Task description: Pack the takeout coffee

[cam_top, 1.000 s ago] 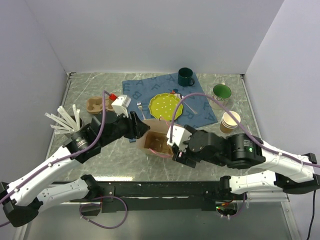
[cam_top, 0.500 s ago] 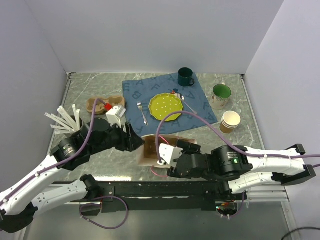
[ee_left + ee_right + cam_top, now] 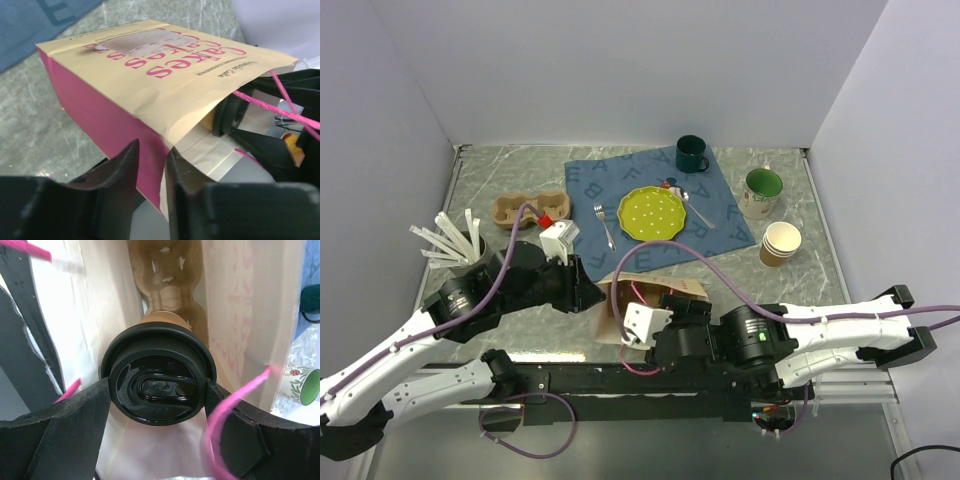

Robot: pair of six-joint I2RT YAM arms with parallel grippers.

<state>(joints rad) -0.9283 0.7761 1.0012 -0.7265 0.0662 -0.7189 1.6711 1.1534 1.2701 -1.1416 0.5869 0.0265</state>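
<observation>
The takeout coffee (image 3: 159,382), a brown paper cup with a black lid, sits between the fingers (image 3: 82,412) of my right gripper (image 3: 157,390), which is shut on it just inside the mouth of the paper bag (image 3: 240,300). A brown cup carrier (image 3: 165,265) lies deeper in the bag. The tan bag (image 3: 665,288) has pink sides and pink "Cakes" lettering (image 3: 170,60), and it leans over on the table. My left gripper (image 3: 152,155) is closing around the edge of its pink side wall and shows in the top view at the bag's left (image 3: 592,297).
A blue cloth (image 3: 725,225) carries a green plate (image 3: 652,212), a fork (image 3: 605,225) and a spoon (image 3: 698,210). Behind stand a dark green mug (image 3: 691,153), a green-lined mug (image 3: 761,190) and stacked tan cups (image 3: 780,243). A cup carrier (image 3: 525,209) and a utensil holder (image 3: 455,243) are at left.
The bag has tipped from upright to leaning over with its printed face up. The right arm has drawn back toward the near edge, cup in the bag's mouth. The left jaws are closing on the bag's side.
</observation>
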